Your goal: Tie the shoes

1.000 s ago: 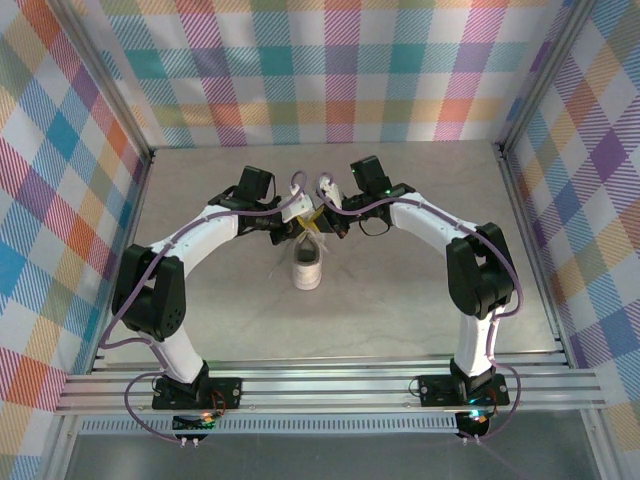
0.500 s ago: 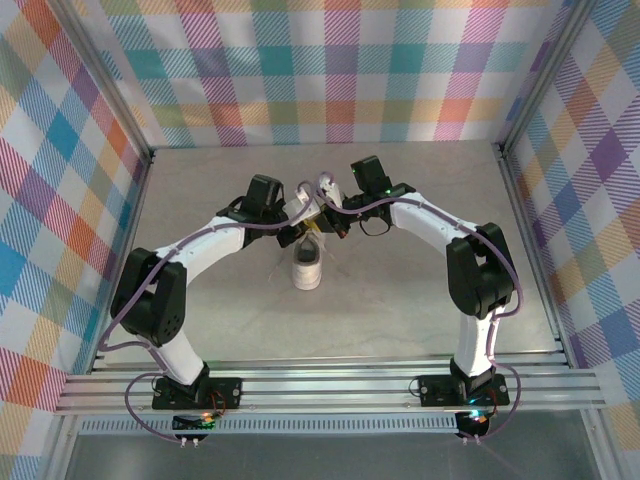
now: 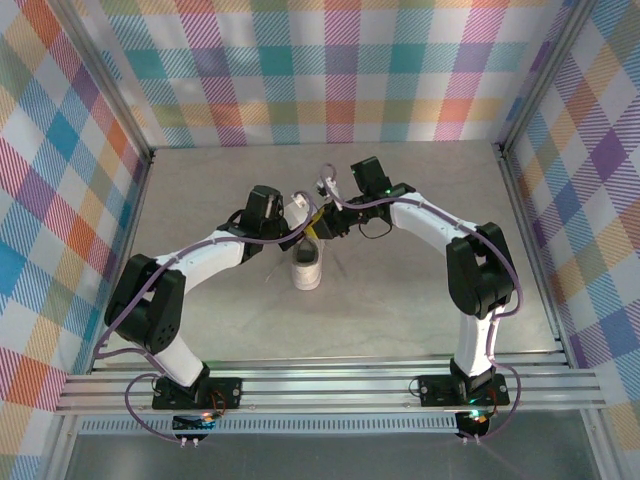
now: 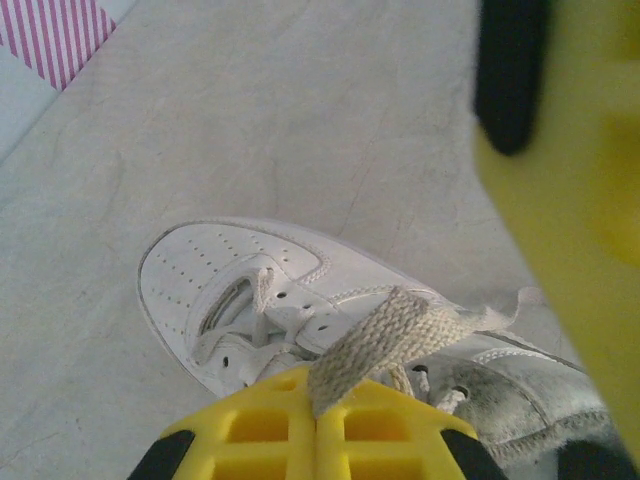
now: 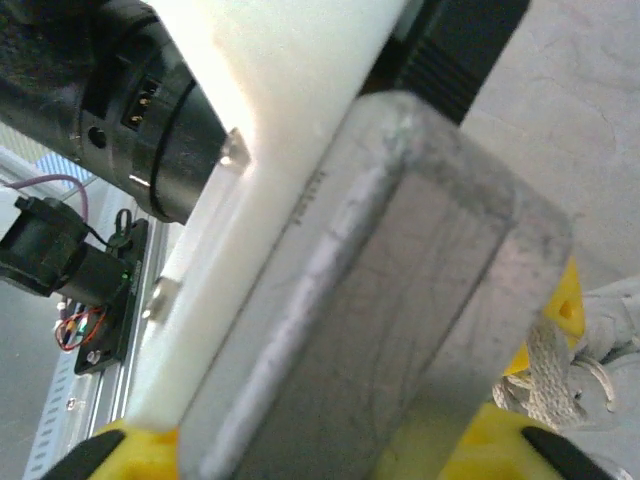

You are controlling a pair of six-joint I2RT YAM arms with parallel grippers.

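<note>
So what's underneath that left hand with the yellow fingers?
The white sneaker, toe and laced front visible, resting on the grey table. One lace runs up into the left hand, pinched shut. The sneaker's back end is clear of the hand.

Plaid walls (image 3: 330, 70), grey tabletop (image 3: 400, 290)

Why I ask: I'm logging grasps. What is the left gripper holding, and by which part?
The left gripper pinches one lace in its shut jaws, partway along its flat length, above the shoe.
</note>
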